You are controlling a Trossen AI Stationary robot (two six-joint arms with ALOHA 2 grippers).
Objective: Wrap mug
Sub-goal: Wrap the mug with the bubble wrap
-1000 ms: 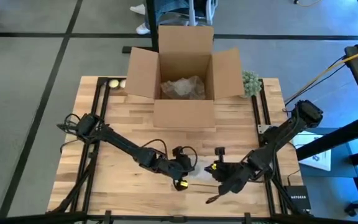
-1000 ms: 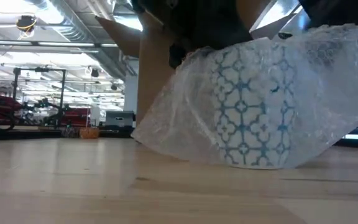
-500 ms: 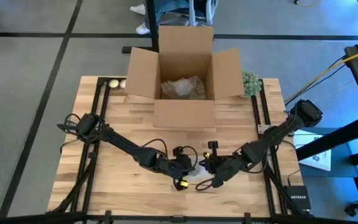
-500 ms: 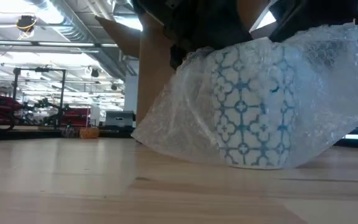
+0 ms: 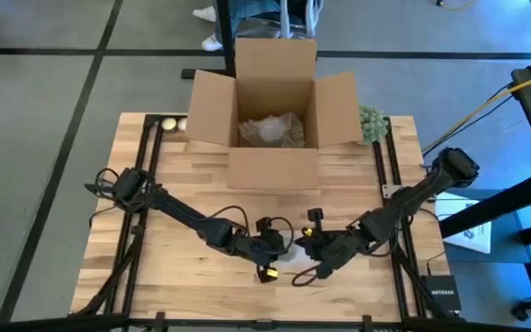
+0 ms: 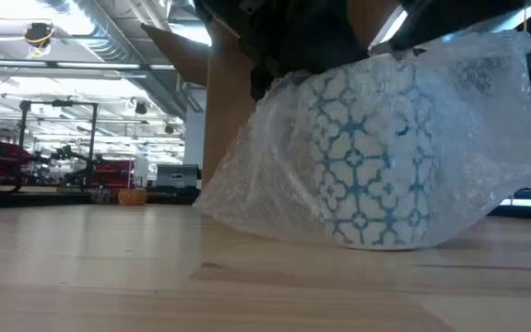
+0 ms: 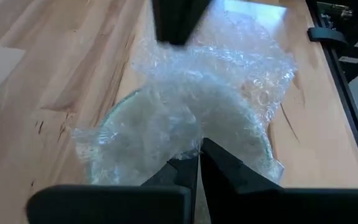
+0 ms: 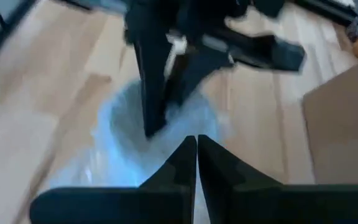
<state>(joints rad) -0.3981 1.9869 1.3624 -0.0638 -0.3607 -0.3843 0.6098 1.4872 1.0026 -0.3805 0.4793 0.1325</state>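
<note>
A white mug with a blue pattern (image 6: 371,161) stands upright on the wooden table (image 5: 173,203), near the middle of its near edge. Clear bubble wrap (image 6: 256,175) is draped over and around it, and its lower folds lie on the table. My left gripper (image 7: 197,163) is shut over the mug's mouth (image 7: 123,106); in the high view it shows as (image 5: 273,245). My right gripper (image 8: 196,148) is also shut and comes in from the table's right, close beside the left one (image 5: 313,251). My left gripper pinches a gathered fold of bubble wrap (image 7: 188,144) between its two fingertips, above the mug's mouth. The fingers slant down from the table's left. The wrap spreads from there over the rim, and the mug stays on the table. My right gripper is shut but empty above the mug, slanting down from the table's right. On the right side the wrap (image 6: 501,83) is raised toward the gripper.
An open cardboard box (image 5: 275,101) holding wrapped things stands at the table's far middle. A green clump (image 5: 371,122) lies by its right flap, and two small balls (image 5: 170,124) sit at the far left corner. Bare wood extends to the left and right of the mug.
My right gripper has gone from the near right toward the table's left and far side, up to the mug and close to my left gripper. The bubble wrap's right part has hardly changed. The mug has stayed in place.
</note>
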